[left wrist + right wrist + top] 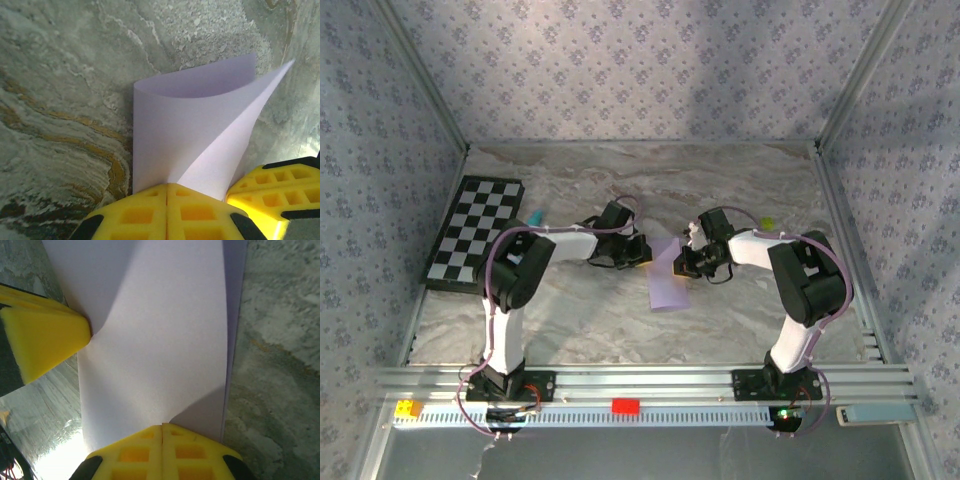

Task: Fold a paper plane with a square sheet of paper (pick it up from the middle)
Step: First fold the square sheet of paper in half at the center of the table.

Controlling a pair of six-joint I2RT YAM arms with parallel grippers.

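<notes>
I see lilac sheet (667, 278) at centre of bench (750, 180), curled over on itself. Left fingers (140, 215) pinched shut on its 10 o'clock edge. Right fingers (135, 457) clamped on its 2 o'clock edge.

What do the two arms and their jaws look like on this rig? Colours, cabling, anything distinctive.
Left arm and right arm match: white links, bulky black joint housings, black bases. Thin purple cables loop along each. The jaws are yellow blocks moulded with a grid of square pockets, with black at their outer edges.
</notes>
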